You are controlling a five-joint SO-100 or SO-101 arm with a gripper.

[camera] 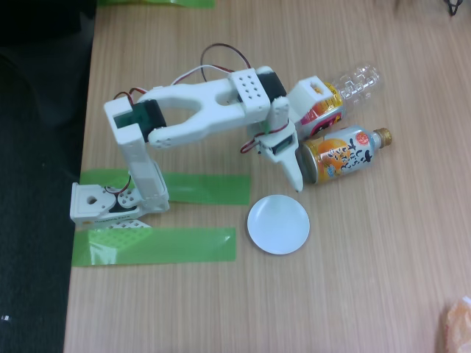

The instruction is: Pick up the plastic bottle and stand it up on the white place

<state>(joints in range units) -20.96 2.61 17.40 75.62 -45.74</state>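
Partly hidden behind the white gripper (307,140), the clear ribbed plastic bottle (355,83) lies beside an orange-and-silver metal bottle-can (343,154). Fingers spread just left of the bottle-can. Bare wood surrounds the round white plate (278,224).

The white arm reaches rightward, its pincer (313,140) spread open, fingers apart.

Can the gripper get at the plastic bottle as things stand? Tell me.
Probably yes: the gripper is already beside the lying plastic bottle, though the orange can lies close alongside and crowds one side.
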